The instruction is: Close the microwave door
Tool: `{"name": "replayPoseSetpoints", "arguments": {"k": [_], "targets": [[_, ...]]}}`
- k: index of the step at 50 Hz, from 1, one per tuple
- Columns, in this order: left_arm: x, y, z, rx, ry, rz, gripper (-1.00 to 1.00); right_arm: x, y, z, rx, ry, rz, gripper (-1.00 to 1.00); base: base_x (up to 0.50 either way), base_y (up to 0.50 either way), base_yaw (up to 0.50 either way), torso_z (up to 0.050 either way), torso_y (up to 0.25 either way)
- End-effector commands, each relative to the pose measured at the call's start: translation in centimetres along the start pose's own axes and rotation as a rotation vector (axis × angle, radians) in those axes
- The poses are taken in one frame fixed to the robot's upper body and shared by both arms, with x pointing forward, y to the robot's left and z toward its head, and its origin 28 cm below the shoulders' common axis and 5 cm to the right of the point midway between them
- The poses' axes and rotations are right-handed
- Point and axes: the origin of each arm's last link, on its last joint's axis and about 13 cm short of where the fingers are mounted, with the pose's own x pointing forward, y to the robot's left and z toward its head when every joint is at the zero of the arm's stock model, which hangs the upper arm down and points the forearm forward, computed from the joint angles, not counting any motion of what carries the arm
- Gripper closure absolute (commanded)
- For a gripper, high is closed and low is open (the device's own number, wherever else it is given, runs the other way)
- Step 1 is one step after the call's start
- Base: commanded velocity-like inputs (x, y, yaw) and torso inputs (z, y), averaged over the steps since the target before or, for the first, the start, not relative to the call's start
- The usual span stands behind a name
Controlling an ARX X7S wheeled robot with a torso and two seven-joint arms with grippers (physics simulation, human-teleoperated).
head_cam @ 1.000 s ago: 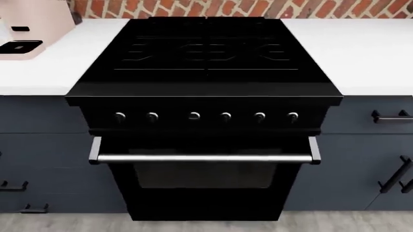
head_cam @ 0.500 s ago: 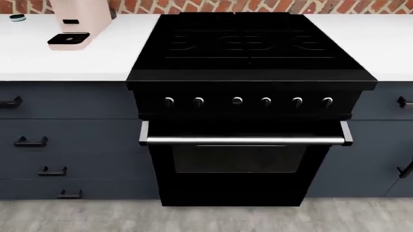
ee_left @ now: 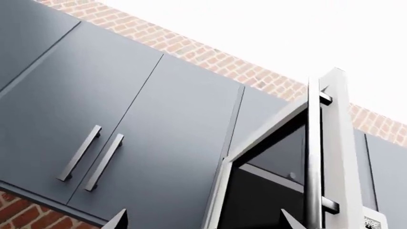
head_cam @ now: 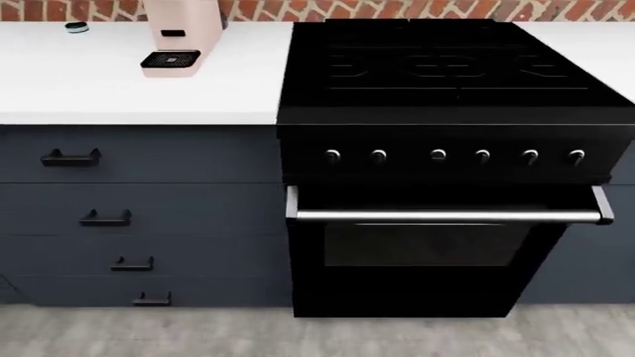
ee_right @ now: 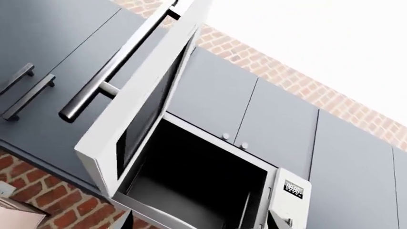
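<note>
The microwave [ee_right: 210,186] hangs under dark upper cabinets with its dark cavity exposed. Its white door [ee_right: 152,90] stands swung wide open, the bar handle [ee_right: 121,67] on its outer face. A control panel [ee_right: 292,187] sits beside the cavity. In the left wrist view the door [ee_left: 334,143] is seen edge-on with its handle [ee_left: 313,157]. My left gripper [ee_left: 203,225] is open, its fingertips [ee_left: 117,222] far apart below the door. My right gripper [ee_right: 200,225] is open too, below the cavity, touching nothing. Neither gripper nor the microwave shows in the head view.
The head view looks down on a black stove [head_cam: 447,149] with an oven handle [head_cam: 447,216], a white counter [head_cam: 129,82] with a pink coffee machine [head_cam: 178,30], and dark drawers [head_cam: 104,218]. Upper cabinets [ee_left: 95,119] with bar handles flank the microwave before a brick wall [ee_right: 51,210].
The head view has swung left: the stove slid to the right of the picture, and the coffee machine and drawers came further into view.
</note>
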Motion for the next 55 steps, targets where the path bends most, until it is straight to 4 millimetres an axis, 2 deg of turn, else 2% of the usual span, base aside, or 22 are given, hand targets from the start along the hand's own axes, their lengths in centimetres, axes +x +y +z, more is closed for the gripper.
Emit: {"name": "replayPoseSetpoints", "arguments": {"k": [1, 22, 32, 55], "targets": [[-0.04, -0.02, -0.01, -0.001, 0.0, -0.002, -1.0, 0.0, -0.06, 0.06, -0.005, -0.001, -0.001, -1.0, 0.0, 0.5, 0.0, 0.0, 0.0], [-0.12, -0.06, 0.12, 0.0, -0.004, -0.003, -1.0, -0.02, -0.07, 0.03, -0.004, -0.005, 0.003, -1.0, 0.0, 0.5, 0.0, 0.0, 0.0], [-0.12, -0.09, 0.15, -0.001, -0.005, -0.005, -1.0, -0.03, -0.07, 0.03, 0.002, -0.004, 0.007, -1.0, 0.16, 0.5, 0.0, 0.0, 0.0], [-0.32, -0.15, 0.1, -0.001, -0.002, -0.012, -1.0, -0.15, -0.26, 0.0, 0.017, -0.01, -0.008, -1.0, 0.43, 0.3, 0.0, 0.0, 0.0]]}}
